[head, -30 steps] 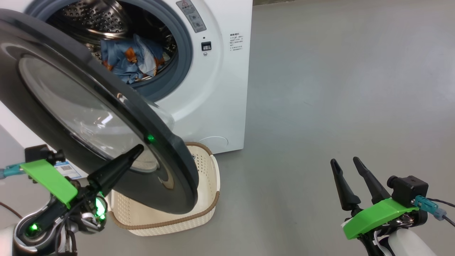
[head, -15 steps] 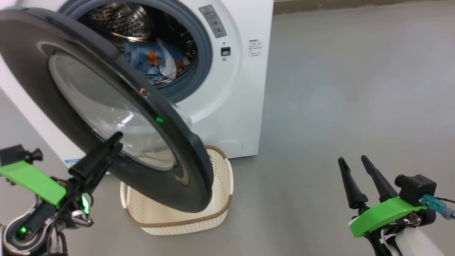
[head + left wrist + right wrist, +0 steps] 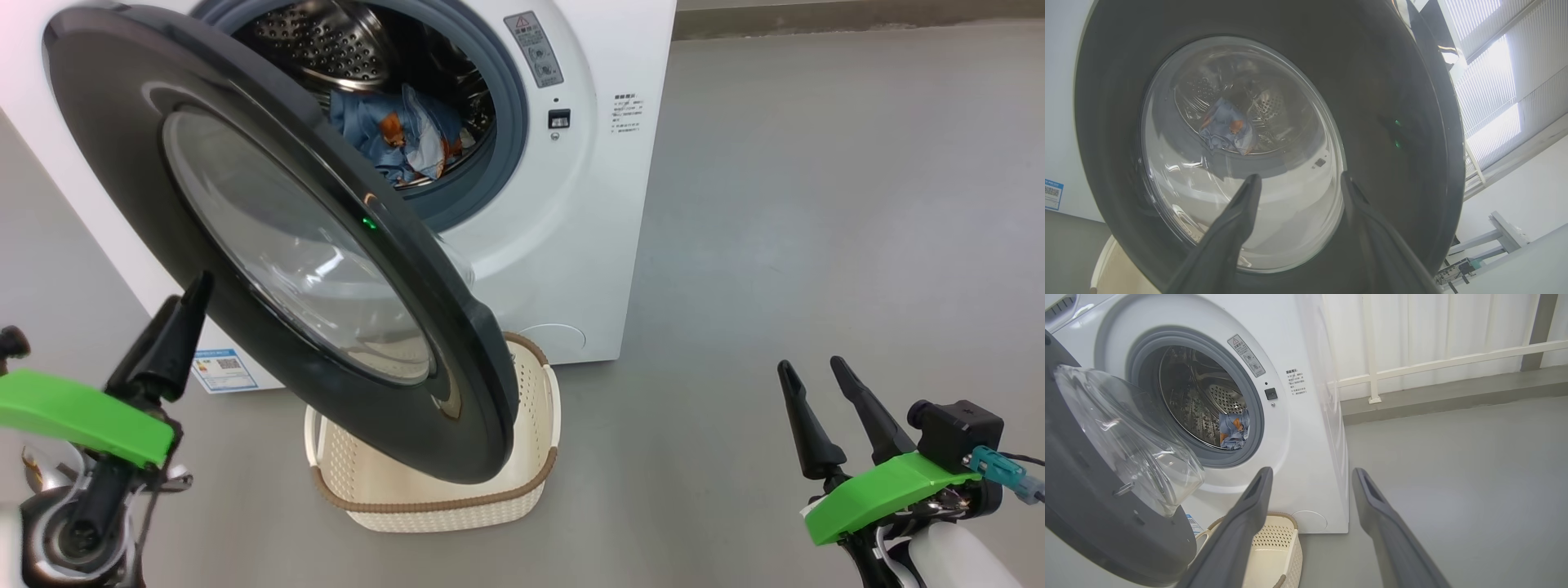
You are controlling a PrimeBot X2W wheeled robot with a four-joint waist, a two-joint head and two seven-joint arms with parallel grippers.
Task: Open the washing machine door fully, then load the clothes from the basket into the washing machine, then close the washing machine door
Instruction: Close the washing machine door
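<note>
My left tool [image 3: 184, 294], fingers spread and empty, hovers just left of the washing machine door [image 3: 302, 261], which stands half-swung over the basket [image 3: 441, 506]. The clothes [image 3: 400, 135] lie in the drum [image 3: 326, 41] behind the door. My right tool [image 3: 810, 364], also open, hangs well right of the door.

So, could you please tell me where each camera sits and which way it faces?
Head view: on the head, looking forward and down at the washing machine, its open door and the basket; left end effector lower left, right end effector lower right.
Left wrist view: on the left wrist, facing the door's outer glass; own fingers below.
Right wrist view: on the right wrist, facing the drum opening and door's inner face; own fingers below.
Shared: all three show the door and the clothes in the drum.
</note>
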